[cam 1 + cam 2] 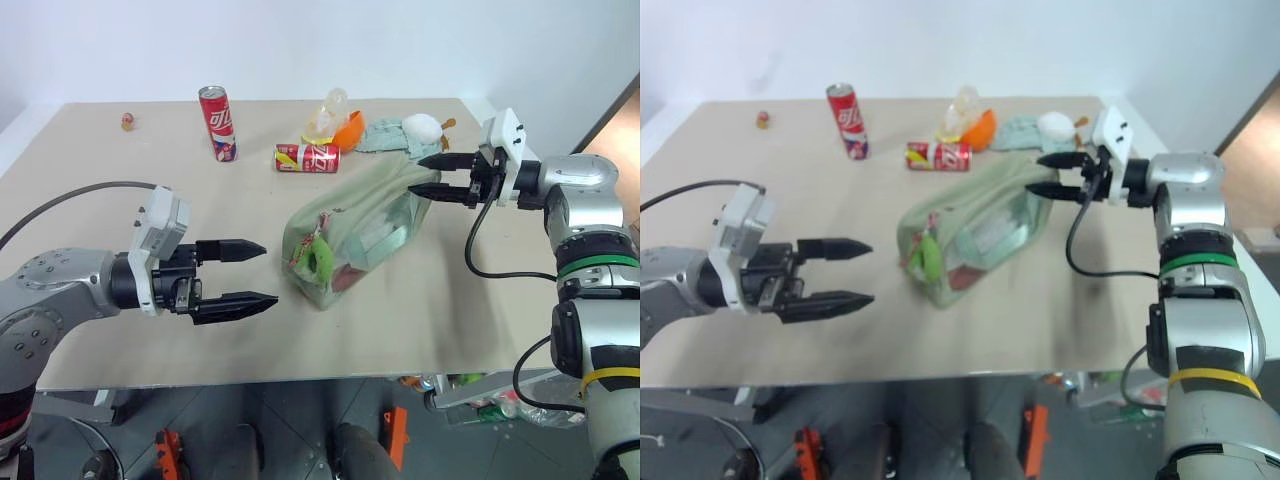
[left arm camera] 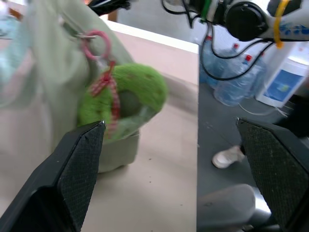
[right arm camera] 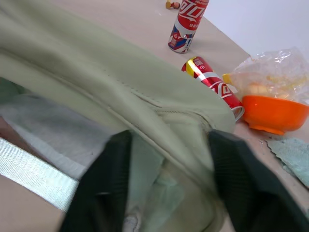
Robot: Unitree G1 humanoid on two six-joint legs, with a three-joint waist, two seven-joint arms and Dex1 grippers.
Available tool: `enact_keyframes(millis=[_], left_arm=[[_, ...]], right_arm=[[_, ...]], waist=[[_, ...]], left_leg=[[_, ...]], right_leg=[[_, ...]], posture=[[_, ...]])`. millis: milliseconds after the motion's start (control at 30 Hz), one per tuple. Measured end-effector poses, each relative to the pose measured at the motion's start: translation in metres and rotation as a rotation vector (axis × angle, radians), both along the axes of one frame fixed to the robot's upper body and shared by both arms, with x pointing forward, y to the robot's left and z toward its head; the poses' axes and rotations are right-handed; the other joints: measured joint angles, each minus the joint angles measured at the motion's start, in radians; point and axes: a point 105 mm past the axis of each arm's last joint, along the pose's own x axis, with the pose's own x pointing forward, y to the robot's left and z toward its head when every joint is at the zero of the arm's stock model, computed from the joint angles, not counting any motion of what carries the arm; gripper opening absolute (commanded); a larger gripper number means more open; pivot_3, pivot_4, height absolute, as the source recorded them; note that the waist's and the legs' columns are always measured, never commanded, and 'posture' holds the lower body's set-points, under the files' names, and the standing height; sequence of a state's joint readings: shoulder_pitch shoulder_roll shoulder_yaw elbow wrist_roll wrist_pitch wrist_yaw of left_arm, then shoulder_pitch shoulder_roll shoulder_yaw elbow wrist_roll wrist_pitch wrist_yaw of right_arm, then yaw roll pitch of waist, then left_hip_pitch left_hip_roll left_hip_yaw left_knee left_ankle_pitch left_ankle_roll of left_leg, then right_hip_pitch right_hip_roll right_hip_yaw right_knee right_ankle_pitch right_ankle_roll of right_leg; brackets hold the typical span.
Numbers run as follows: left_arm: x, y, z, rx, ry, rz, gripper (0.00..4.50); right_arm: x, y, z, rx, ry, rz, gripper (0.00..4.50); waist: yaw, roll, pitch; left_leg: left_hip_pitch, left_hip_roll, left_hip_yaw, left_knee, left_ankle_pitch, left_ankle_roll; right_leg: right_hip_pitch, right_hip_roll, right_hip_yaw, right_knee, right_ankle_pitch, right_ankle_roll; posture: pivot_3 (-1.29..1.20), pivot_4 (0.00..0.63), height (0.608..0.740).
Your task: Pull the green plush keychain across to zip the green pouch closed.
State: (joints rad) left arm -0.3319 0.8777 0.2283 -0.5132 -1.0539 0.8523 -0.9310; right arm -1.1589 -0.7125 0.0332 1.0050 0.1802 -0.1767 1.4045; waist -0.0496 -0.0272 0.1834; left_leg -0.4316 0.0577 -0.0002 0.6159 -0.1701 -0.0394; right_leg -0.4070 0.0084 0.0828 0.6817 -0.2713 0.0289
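My left pincer (image 1: 260, 272): fingers spread wide apart, pointing level across the table (image 1: 120, 220) toward the near end of the green pouch (image 1: 355, 225), close to it but not touching, holding nothing

My right pincer (image 1: 422, 176): at the far end of the green pouch, one finger above the fabric and one against it; the right wrist view has the two fingers straddling the pouch's end, narrowed around the cloth, though whether they pinch it firmly I cannot tell

Green pouch: pale sage fabric with clear window panels, lying slantwise near the middle of the table, one end toward my left pincer and the other under my right pincer

Green plush keychain (image 1: 322, 258): bright lime fuzzy charm hanging at the pouch's near end, on the side facing my left pincer; in the left wrist view it hangs from a pink ring (image 2: 94, 44) with a red checked ribbon (image 2: 110, 92), between my left fingers' line of sight, untouched

Upright red can (image 1: 218, 122): standing toward the far side of the table

Lying red can (image 1: 308, 157): on its side, just beyond the pouch

Orange bowl (image 1: 349, 129): beside the lying can, with a crumpled clear plastic bag (image 1: 328, 113) against it

Mint-green cloth (image 1: 385, 136): far right part of the table, a white rounded object (image 1: 421, 127) on it

Small object (image 1: 127, 121): far left of the table, too small to identify
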Motion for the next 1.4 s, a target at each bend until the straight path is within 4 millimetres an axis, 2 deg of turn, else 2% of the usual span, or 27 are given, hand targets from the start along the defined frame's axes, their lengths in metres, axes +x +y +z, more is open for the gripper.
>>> enact_keyframes(millis=[33,133,400,633,933,1033,1200,1300,1400], left_arm=[[0.000,0.000,0.000,0.000,-0.001,0.007,4.50],[0.000,0.002,-0.001,-0.002,0.004,0.024,4.50],[0.006,0.011,-0.005,0.009,0.011,0.075,4.50],[0.022,0.030,-0.005,-0.009,0.001,0.172,4.50],[0.060,0.063,-0.002,-0.104,-0.158,0.447,4.50],[0.068,0.065,-0.005,-0.121,-0.201,0.500,4.50],[0.083,0.056,-0.010,-0.162,-0.227,0.521,4.50],[0.090,0.048,-0.013,-0.168,-0.228,0.507,3.75],[0.093,0.040,-0.020,-0.164,-0.212,0.480,2.75]], right_arm=[[-0.001,0.000,0.000,-0.005,0.001,0.010,0.84],[-0.004,0.002,-0.004,-0.017,0.017,0.041,0.05],[-0.016,0.020,0.005,-0.041,0.042,0.115,0.05],[-0.051,0.044,-0.009,-0.014,0.094,0.175,0.05],[-0.057,0.045,-0.013,-0.002,0.095,0.134,0.05],[-0.056,0.045,-0.012,-0.003,0.086,0.125,0.05],[-0.055,0.044,-0.011,0.001,0.079,0.109,0.05],[-0.055,0.044,-0.011,0.003,0.078,0.108,0.00],[-0.055,0.044,-0.011,0.004,0.076,0.109,0.00]], waist=[[-0.001,0.000,0.000],[-0.003,0.000,0.000],[0.001,0.001,0.000],[0.002,0.001,0.000],[0.003,0.000,0.000],[0.004,0.000,0.000],[0.004,0.000,0.000],[0.004,0.000,0.000],[0.004,0.000,0.000]], left_leg=[[0.000,0.000,0.000,0.000,0.000,0.000],[0.001,0.002,0.000,0.000,0.000,0.000],[0.001,0.002,0.000,0.001,0.001,-0.001],[0.001,0.003,0.000,0.001,0.000,-0.001],[0.001,0.003,0.000,0.002,0.001,-0.002],[0.001,0.003,0.001,0.002,0.001,-0.002],[0.000,0.003,0.000,0.002,0.001,-0.002],[0.000,0.002,0.000,0.002,0.001,-0.002],[0.000,0.002,0.000,0.002,0.001,-0.002]], right_leg=[[0.000,0.000,0.000,0.000,0.000,0.000],[0.000,0.002,0.000,0.001,0.000,-0.001],[0.000,0.002,0.000,0.002,0.000,0.000],[0.000,0.002,-0.001,0.002,0.000,-0.001],[0.001,0.002,0.000,0.002,-0.001,0.004],[0.001,0.002,0.000,0.002,0.000,0.003],[0.001,0.002,-0.001,0.002,0.001,0.000],[0.001,0.002,0.000,0.002,0.002,0.000],[0.000,0.002,0.000,0.002,0.002,0.000]], posture=[[0.00,0.150,0.740],[0.00,0.150,0.740],[0.00,0.150,0.740],[0.00,0.150,0.740],[0.00,0.150,0.740],[0.00,0.150,0.740],[0.00,0.150,0.740],[0.00,0.150,0.740],[0.00,0.150,0.740]])
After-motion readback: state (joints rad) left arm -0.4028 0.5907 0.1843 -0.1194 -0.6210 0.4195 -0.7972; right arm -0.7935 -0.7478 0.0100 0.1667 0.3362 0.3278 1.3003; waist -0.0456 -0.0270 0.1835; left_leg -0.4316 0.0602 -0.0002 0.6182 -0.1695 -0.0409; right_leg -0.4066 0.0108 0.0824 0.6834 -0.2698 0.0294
